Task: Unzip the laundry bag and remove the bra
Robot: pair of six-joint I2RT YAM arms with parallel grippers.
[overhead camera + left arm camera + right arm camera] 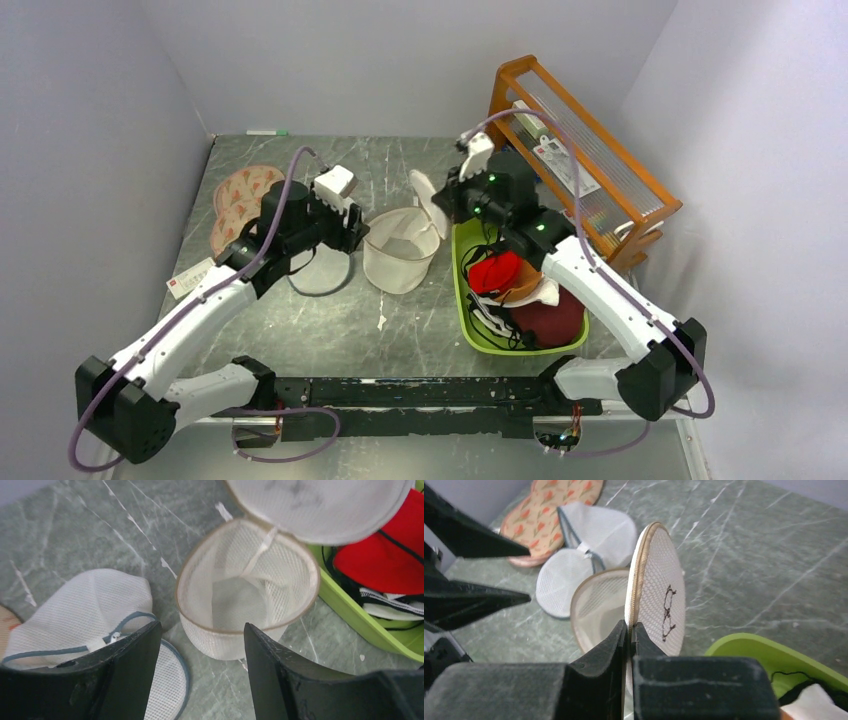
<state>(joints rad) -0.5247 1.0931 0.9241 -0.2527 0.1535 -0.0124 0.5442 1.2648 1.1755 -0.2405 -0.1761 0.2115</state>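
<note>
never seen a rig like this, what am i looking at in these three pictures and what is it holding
A robot: two arms bolted to a table edge. The wide picture looks down from above; the other two come from wrist cameras, so the dark shapes low in them are each arm's own fingers. The right fingers are pinched shut on the rim of the laundry bag, holding its round lid up. The left fingers stand open and hold nothing. The bag's mesh cup looks empty. The red bra lies in a green tray with other clothes. A white mesh bag, pink patterned bags and a wooden rack are also there.
</note>
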